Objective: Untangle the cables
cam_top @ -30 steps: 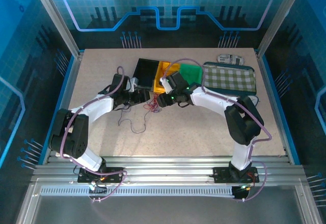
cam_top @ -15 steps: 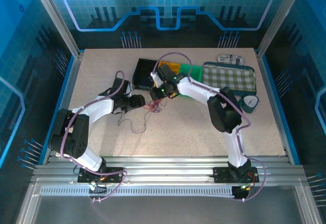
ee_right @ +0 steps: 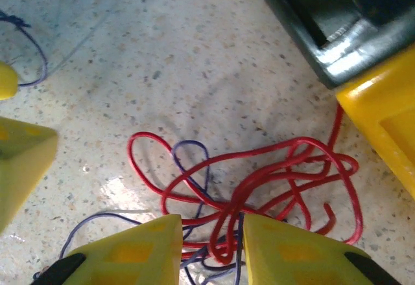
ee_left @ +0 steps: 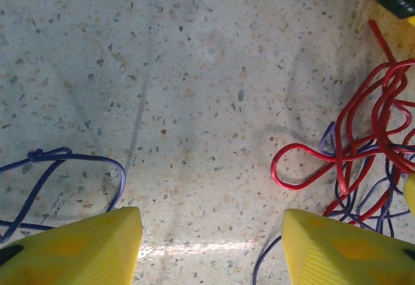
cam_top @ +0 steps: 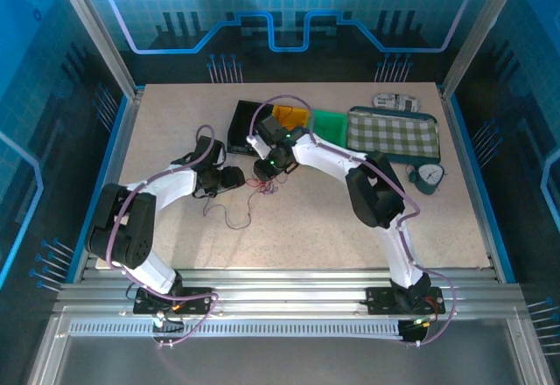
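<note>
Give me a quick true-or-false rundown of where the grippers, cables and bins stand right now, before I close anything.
1. The left gripper is open, with bare table between its fingers. True.
2. The cables lie inside the black bin. False: they lie on the table in front of the bins.
3. Red strands run through the gap of the right gripper. True.
4. Red and blue wires are fully apart. False: blue strands thread through the red loops in the right wrist view.
5. The green bin sits between the other two. False: the yellow bin is in the middle.
</note>
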Robot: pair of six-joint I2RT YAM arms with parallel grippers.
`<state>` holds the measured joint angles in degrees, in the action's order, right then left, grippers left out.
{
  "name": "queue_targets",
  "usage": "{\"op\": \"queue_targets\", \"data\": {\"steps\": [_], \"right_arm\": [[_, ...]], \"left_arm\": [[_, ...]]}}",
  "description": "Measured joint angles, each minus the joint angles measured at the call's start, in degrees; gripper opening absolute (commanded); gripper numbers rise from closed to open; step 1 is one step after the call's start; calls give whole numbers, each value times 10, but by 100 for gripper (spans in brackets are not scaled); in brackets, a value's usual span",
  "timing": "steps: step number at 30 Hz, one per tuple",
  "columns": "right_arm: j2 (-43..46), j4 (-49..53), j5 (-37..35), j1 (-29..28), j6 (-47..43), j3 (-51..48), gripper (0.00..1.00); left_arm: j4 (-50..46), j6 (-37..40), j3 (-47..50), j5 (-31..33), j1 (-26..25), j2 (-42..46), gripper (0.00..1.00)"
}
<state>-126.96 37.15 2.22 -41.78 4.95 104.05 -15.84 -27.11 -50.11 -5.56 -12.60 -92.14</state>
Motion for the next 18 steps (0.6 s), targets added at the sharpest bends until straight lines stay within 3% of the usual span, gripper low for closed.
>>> {"op": "queue_targets", "data": {"steps": [10, 18], "right_arm": [[-9, 15, -54, -25, -54, 15, 34], [-7, -13, -159, -38, -78, -1, 44]], "left_arm": [[-4, 0, 0, 2, 0, -7, 57], [-4, -5, 0, 19, 0, -7, 58]]}}
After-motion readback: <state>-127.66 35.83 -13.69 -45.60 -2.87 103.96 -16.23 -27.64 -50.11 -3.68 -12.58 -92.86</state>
